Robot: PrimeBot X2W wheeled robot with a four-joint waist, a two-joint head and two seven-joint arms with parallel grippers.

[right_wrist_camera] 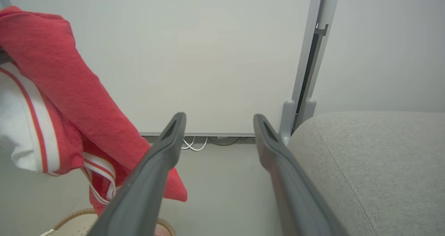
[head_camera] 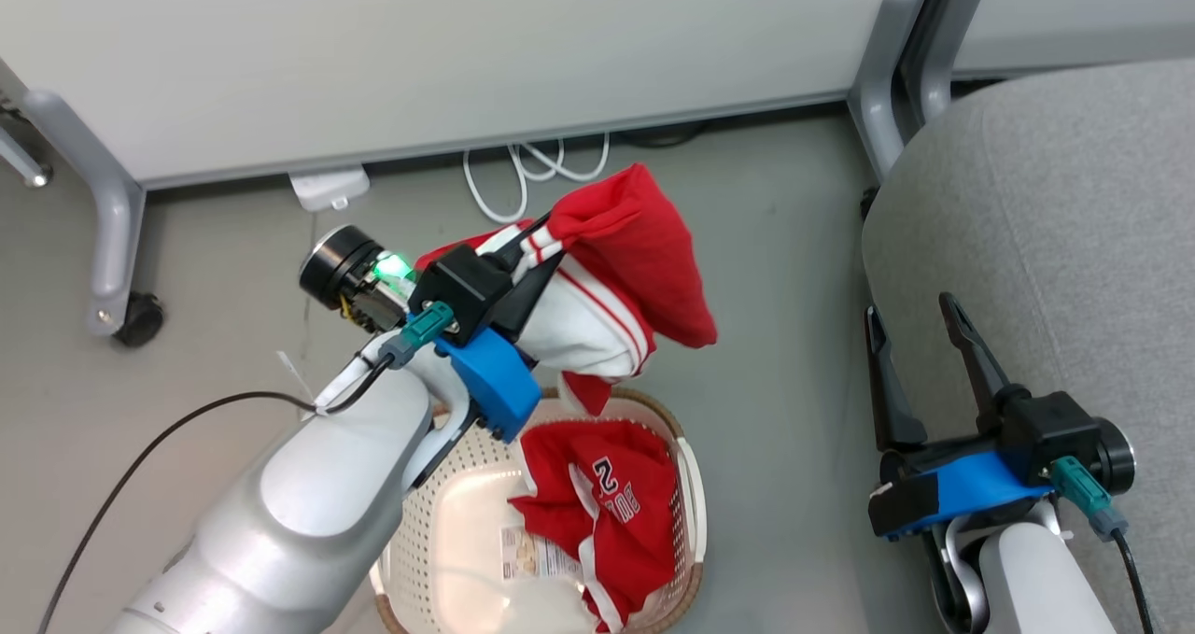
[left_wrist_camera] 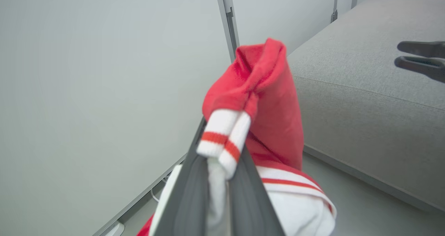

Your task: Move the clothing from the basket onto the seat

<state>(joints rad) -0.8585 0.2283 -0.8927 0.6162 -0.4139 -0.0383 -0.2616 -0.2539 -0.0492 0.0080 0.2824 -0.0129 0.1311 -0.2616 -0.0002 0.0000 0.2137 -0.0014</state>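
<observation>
Aloft, a red and white garment (head_camera: 644, 251) is clamped by the closed left gripper (head_camera: 540, 246) above the basket (head_camera: 686, 485). A second red garment (head_camera: 607, 494), printed "2" and "BUL", is seen inside it. The right gripper (head_camera: 910, 307) is held wide open, empty, just left of the grey seat (head_camera: 1055, 242).

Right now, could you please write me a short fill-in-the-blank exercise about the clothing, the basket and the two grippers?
The left gripper is ____ on a red garment with white trim, held above the basket. The other garment, lying in the basket, is printed with the number ____. The right gripper, beside the grey seat, has its jaws ____ and holds nothing.
Missing words: shut; 2; open.
</observation>
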